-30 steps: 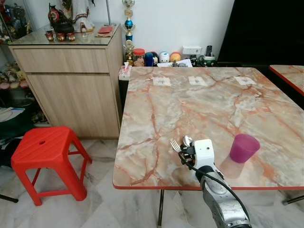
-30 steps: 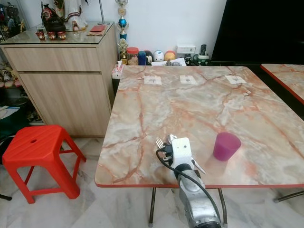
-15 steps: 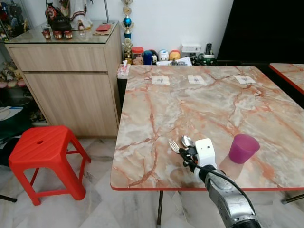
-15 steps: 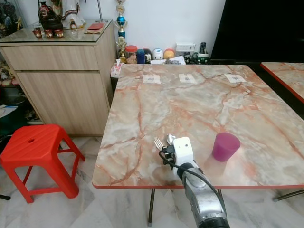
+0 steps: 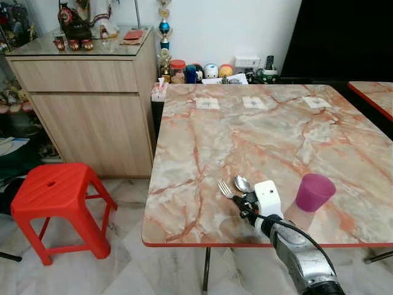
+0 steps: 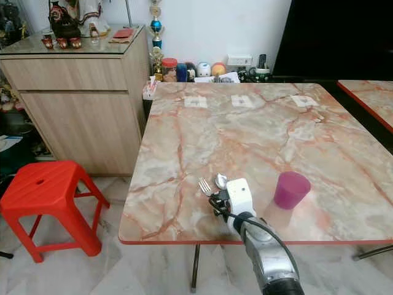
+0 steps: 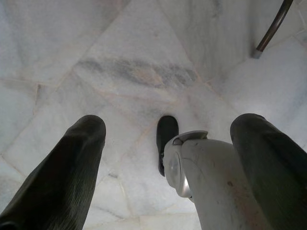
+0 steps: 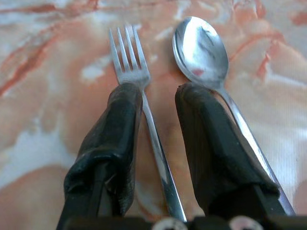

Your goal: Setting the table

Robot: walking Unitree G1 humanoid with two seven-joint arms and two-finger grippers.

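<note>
Fork [image 8: 128,62] and spoon [image 8: 199,48] lie side by side on the desk [image 5: 245,135] near its front edge, left of the purple cup [image 5: 314,192]. Right gripper [image 8: 156,103] sits low over them, fingers [image 8: 117,129] parted and released. The fork handle runs through the gap; the spoon handle passes under one finger.

Judgement: thin, stiff, light, slippery steel lying flat; take mid-handle.

The wrist view resolves tines and bowl; the head views place the cup. Left gripper [image 7: 165,143] hangs idle over the floor, fingers apart.
</note>
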